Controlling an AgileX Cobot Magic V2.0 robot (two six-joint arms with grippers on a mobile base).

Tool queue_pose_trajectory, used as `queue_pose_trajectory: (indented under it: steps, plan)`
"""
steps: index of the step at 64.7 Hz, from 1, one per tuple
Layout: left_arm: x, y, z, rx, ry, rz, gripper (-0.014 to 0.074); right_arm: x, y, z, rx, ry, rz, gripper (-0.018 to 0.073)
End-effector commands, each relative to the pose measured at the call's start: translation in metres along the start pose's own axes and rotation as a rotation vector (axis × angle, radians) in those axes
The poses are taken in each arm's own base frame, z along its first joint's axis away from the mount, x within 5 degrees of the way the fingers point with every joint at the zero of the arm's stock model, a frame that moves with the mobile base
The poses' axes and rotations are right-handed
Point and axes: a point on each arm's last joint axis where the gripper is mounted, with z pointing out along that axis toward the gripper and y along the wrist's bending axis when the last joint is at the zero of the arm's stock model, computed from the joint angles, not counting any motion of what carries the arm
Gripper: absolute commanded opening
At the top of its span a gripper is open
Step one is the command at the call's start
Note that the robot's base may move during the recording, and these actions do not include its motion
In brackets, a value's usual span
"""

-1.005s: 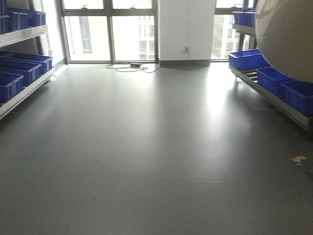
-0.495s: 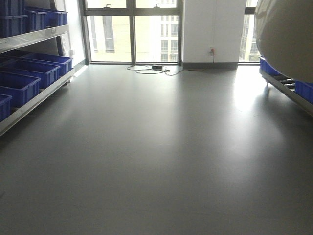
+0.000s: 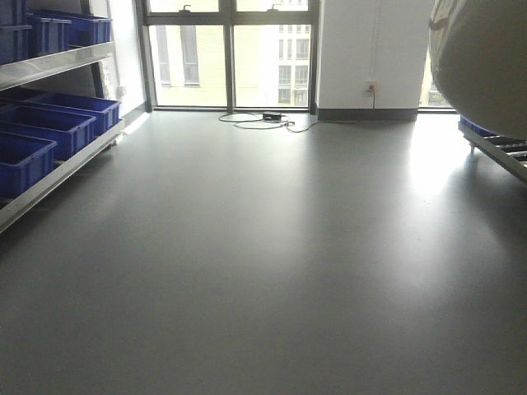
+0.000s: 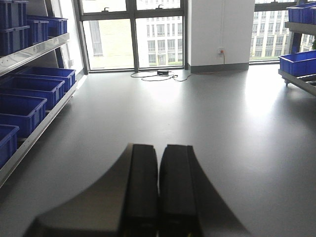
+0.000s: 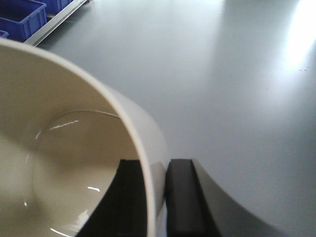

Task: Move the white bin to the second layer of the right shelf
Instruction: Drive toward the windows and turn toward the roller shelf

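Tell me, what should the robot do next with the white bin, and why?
Probably swing toward the right shelf and roll closer. The fingers of the right gripper pinch the white bin by its wall, while the shelf only peeks in at the front view's right edge, across bare floor.

Grey floor (image 3: 263,247) is running glossy across the room and catching window glare toward 1 o'clock. At 12 o'clock, by the windows, a loose cable (image 3: 244,122) and a small black box (image 3: 272,117) are lying on it. At 9 to 10 o'clock the left shelf (image 3: 51,176) is carrying blue crates (image 3: 41,127) on its lower and upper levels. At 3 o'clock the right shelf (image 3: 506,150) is showing a low roller level.
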Motion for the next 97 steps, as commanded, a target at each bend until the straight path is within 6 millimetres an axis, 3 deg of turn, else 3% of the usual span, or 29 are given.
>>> queue_pose_trajectory:
  steps: [1, 97]
  plan:
    - [0.0041, 0.0001, 0.0002, -0.002, -0.061, -0.009, 0.0085, -0.0190, 0.0013, -0.0047, -0.011, -0.132, -0.002, 0.0057]
    - [0.0041, 0.0001, 0.0002, -0.002, -0.061, -0.009, 0.0085, -0.0190, 0.0013, -0.0047, -0.011, -0.132, -0.002, 0.0057]
